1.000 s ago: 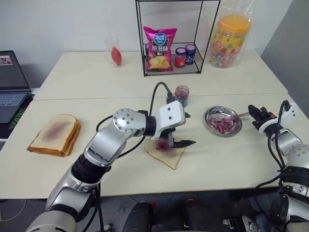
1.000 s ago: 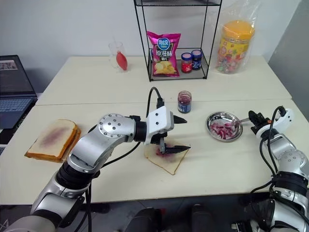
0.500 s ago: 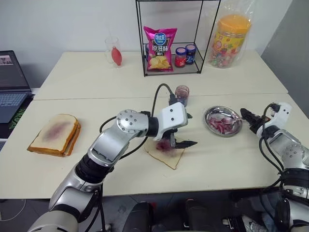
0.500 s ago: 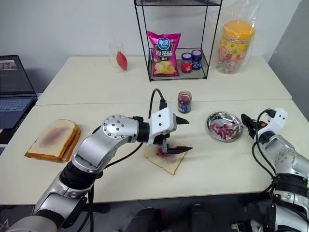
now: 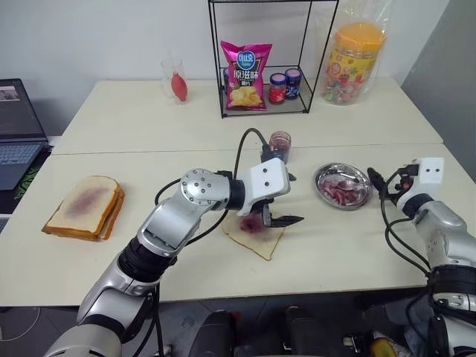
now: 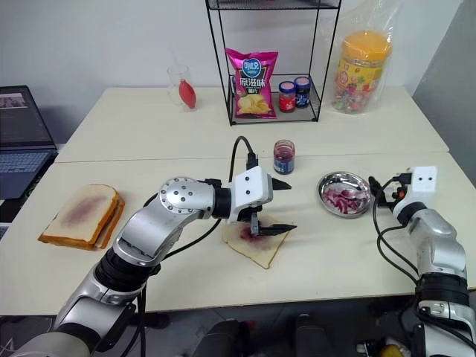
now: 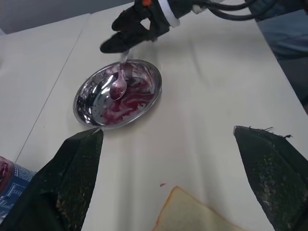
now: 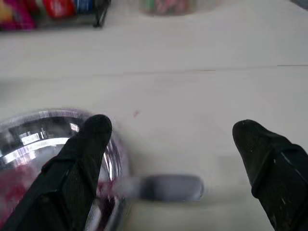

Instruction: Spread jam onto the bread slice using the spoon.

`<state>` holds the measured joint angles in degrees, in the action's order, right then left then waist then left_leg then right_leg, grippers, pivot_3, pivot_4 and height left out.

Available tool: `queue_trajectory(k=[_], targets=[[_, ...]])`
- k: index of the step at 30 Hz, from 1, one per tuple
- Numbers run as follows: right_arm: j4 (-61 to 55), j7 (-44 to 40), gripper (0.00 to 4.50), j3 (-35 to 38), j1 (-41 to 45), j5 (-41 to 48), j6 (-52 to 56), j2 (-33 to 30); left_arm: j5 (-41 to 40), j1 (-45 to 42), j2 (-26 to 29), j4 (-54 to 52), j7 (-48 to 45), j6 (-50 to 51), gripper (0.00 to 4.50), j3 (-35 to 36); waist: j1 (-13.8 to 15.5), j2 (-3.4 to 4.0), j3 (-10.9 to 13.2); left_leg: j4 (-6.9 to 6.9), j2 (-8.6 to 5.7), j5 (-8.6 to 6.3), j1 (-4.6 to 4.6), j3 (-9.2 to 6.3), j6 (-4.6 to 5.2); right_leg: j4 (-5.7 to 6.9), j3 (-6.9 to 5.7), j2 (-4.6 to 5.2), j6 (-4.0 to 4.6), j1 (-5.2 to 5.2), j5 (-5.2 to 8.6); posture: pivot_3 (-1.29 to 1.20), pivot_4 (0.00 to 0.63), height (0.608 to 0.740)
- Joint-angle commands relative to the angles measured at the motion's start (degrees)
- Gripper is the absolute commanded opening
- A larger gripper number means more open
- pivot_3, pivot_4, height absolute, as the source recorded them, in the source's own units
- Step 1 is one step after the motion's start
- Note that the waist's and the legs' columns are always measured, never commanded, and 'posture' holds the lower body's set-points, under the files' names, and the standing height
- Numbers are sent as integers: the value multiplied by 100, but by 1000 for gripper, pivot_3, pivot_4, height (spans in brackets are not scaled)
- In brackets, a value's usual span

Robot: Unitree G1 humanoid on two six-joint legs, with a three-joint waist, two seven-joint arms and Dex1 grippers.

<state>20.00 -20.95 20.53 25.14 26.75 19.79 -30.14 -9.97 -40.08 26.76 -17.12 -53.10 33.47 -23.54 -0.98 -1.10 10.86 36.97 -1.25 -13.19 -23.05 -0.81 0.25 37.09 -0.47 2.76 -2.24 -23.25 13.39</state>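
Spoon set down in the dish, my right pincer wide and empty beside it.

My right gripper (image 6: 374, 184) gapes at the dish (image 6: 327, 187) rim, the spoon (image 7: 119, 87) lying inside, bowl in the purple smears. My left gripper (image 6: 277, 207) hangs wide over the bread slice (image 6: 258, 243), purple already at its middle; the jam (image 6: 283, 157) stands just behind. I judge spreading finished; next I'd draw both arms clear. One spoon, one dish, one loose slice.

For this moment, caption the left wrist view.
Small silver spoon lies in the jam-smeared round steel dish, right hand open beside it.
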Motion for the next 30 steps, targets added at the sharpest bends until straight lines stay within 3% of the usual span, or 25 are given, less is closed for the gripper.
queue_trajectory(k=[1,4,8,12,15,17,24,30], targets=[[-336,-10,4439,460,128,524,320,71,59,11,13,-57,2,-128,4500,24,6,0,0,0,0,0,0,-1,0,0,0,0,6,1,-3,0,150,740],[-596,-75,4439,653,152,760,335,87,67,34,4,-30,121,-135,4500,155,10,0,0,-1,-1,0,-1,-2,0,-2,0,0,9,2,-5,0,150,740],[-1572,-506,4439,306,-310,570,386,-256,41,197,198,-81,416,-30,4500,677,3,1,0,-1,-2,0,0,0,1,-1,-2,2,9,1,-5,0,150,740],[-2843,-1000,4439,41,-1042,442,630,-912,-210,761,921,-381,374,309,4500,1551,-15,6,-1,-9,4,-1,0,-9,1,-1,-1,3,-5,-3,9,0,150,740],[-3453,-1432,4439,-35,-1544,275,455,-1326,179,1392,1646,-550,451,1,4500,1865,-32,5,-1,-10,8,-1,1,-12,1,1,-4,15,-4,-3,17,0,150,740],[-3933,-1993,4439,72,-2077,455,527,-1654,45,2063,2181,-622,110,-163,4500,2316,-18,5,0,-9,8,-1,2,-15,0,-1,-8,19,-4,1,20,0,150,740],[-4705,-3582,4439,932,-3554,995,1056,-2613,-581,3537,3252,-863,-903,-120,4500,3450,95,1,1,1,5,-1,1,-9,0,-12,-7,40,22,6,30,0,150,740],[-4672,-3923,4439,1211,-3828,894,1061,-2896,-1016,3940,3361,-1112,-1084,-26,4500,3725,120,-5,-2,2,9,-2,7,-12,-1,-14,-13,44,43,11,38,0,150,740]])
